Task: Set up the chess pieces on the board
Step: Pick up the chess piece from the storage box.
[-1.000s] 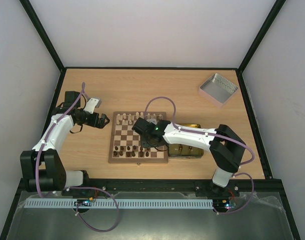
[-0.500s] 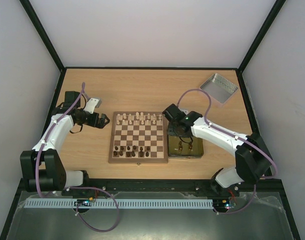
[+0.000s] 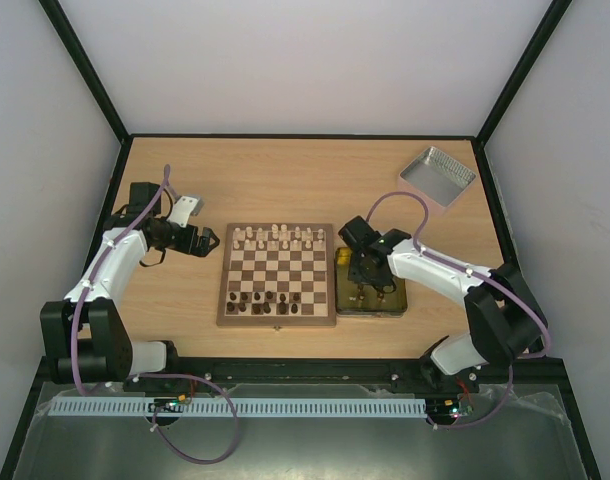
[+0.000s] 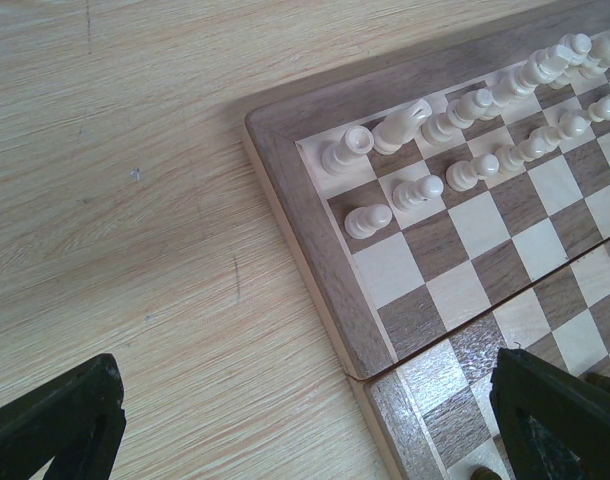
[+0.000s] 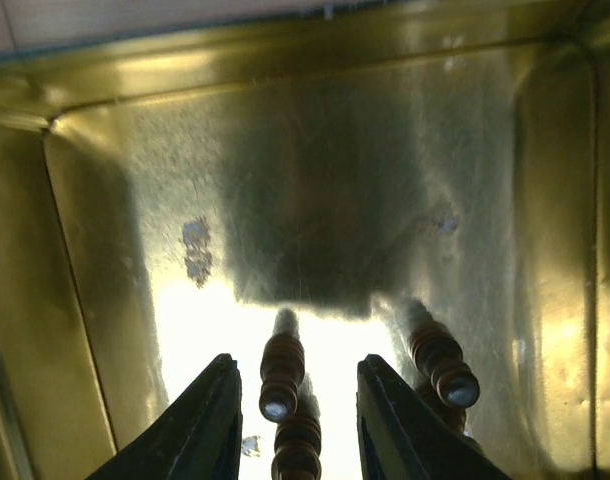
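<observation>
Off at 3 o'clock from the board (image 3: 277, 275), the right gripper (image 5: 297, 365) was nose-down inside the tin (image 3: 397, 300). Its jaws stood partly apart and straddled a dark piece (image 5: 282, 375) lying on the tin's floor. Gaps showed on both sides, so nothing was clamped yet.

By my call, this was the pick. The clean way was to stay centred, settle a touch lower and close on the piece's waist, not its rounded end. Company was close, though. A second piece (image 5: 297, 445) lay end to end with it toward 6 o'clock, and a third (image 5: 440, 360) sat just outside the right finger at 3 o'clock. A skewed close could nudge either one.

The tin's walls hemmed the gripper in, so a straight lift looked wise before any swing toward 9 o'clock. Then came the board's border to cross.

On the board, cream pieces (image 3: 277, 236) lined the 12 o'clock ranks and dark pieces (image 3: 265, 298) the 6 o'clock ranks. The middle ranks were bare, and that was the room to come in low.

The left gripper (image 3: 207, 242) hung off the board's 10 o'clock corner with its jaws wide apart and empty. The lid (image 3: 437, 176) sat well away at 2 o'clock, no bother.
</observation>
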